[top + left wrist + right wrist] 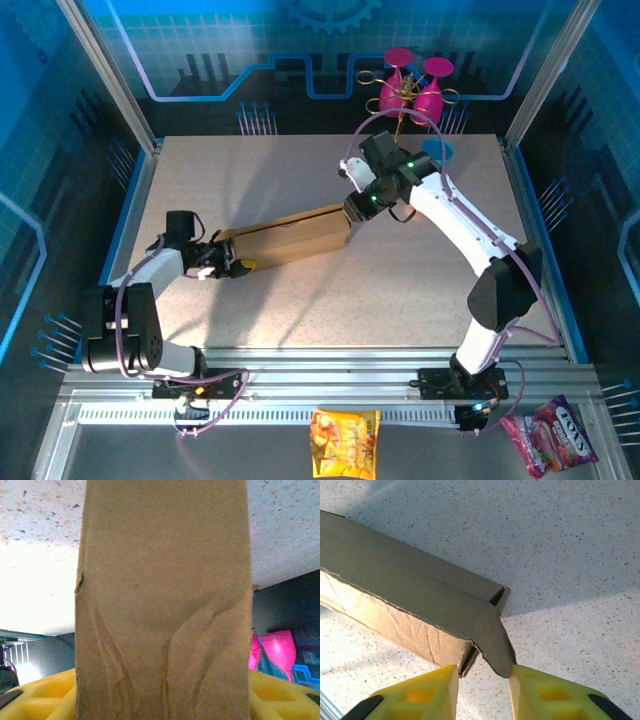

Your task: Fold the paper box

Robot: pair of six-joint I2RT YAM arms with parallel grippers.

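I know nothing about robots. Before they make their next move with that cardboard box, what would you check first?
1. The left claw holds the paper box: ok, its fingers sit against both sides.
2. The right claw is open: ok, its fingers are apart.
3. The end flap is lined up with the right claw: ok, its corner dips into the gap.
4. The box end is closed: not ok, a dark slot shows beside the flap.
5. The pink glasses are out of the way: ok, they stand well behind the box.
6. The flap is firmly creased: cannot tell.
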